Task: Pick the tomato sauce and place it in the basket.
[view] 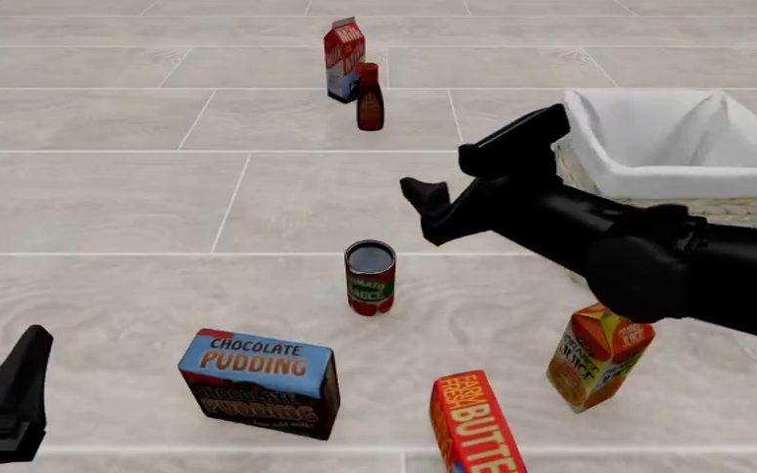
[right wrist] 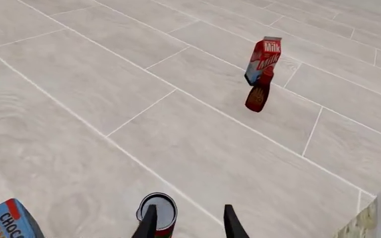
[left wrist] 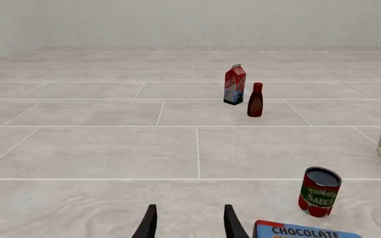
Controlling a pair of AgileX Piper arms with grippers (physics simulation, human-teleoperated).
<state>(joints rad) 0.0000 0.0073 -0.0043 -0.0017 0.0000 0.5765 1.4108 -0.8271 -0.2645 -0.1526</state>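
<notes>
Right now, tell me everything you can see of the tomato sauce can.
The tomato sauce is a small cylindrical can with a dark shiny top, a red label, a green band and white lettering. It stands upright on the tiled surface, alone, touching nothing else. The right gripper, open, is above and beyond it, not gripping it.

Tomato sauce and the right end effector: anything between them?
Nothing. In the front view only bare tiled floor shows between the tomato sauce and the right end effector, which is open and apart from the can.

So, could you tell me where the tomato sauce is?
In the front view the tomato sauce stands upright mid-table, beyond the pudding box, below the right gripper.
</notes>
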